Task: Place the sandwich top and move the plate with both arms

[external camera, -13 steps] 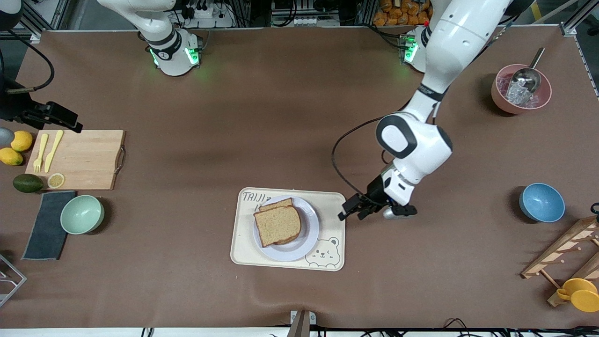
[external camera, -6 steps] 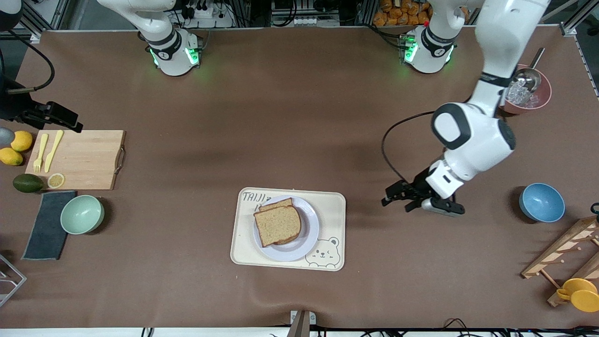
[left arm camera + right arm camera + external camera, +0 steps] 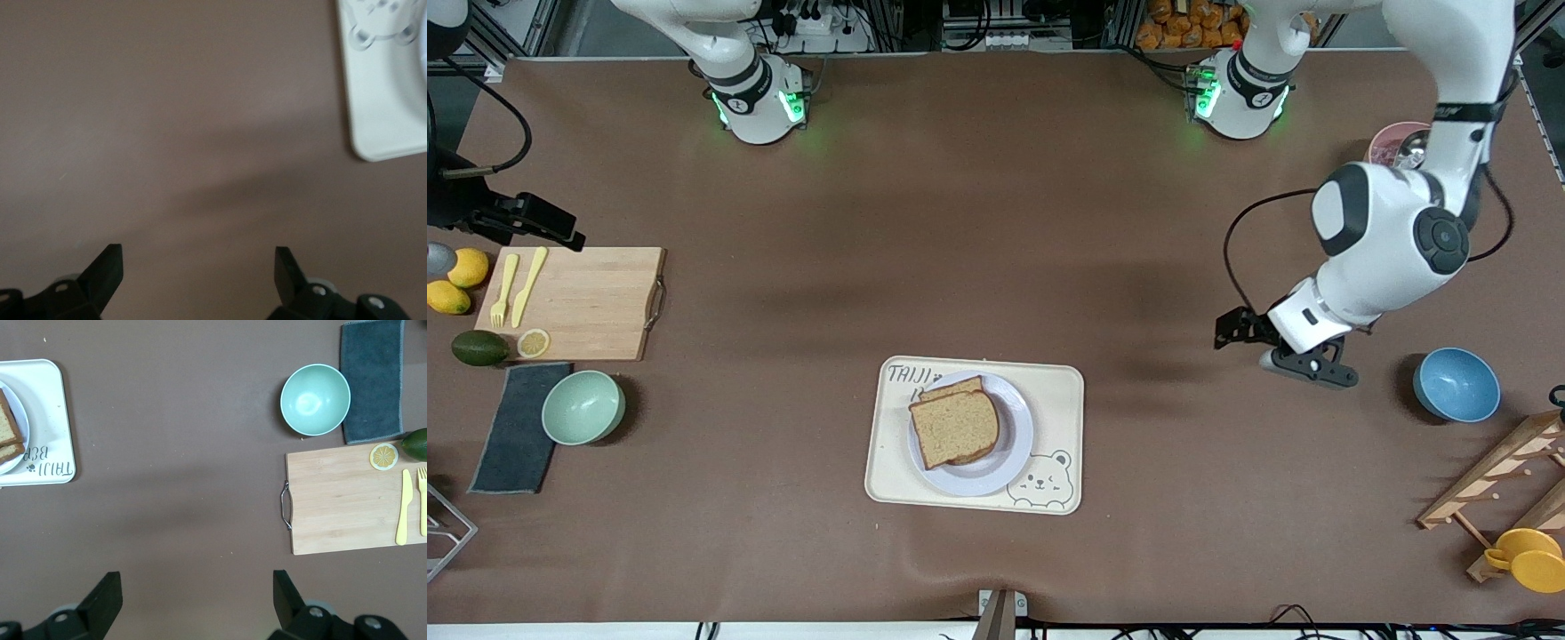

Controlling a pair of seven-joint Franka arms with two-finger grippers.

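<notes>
Brown bread slice (image 3: 953, 428) tops the sandwich on the round pale plate (image 3: 1016, 444), inside the cream tray (image 3: 1060, 391).
Left gripper (image 3: 1240, 327) hangs over bare table, spread wide; right gripper (image 3: 193, 600), also wide, waits.

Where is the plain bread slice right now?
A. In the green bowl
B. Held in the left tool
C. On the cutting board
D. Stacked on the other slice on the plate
D: the sandwich top lies on another slice on the plate; the left tool is open over bare table.
</notes>
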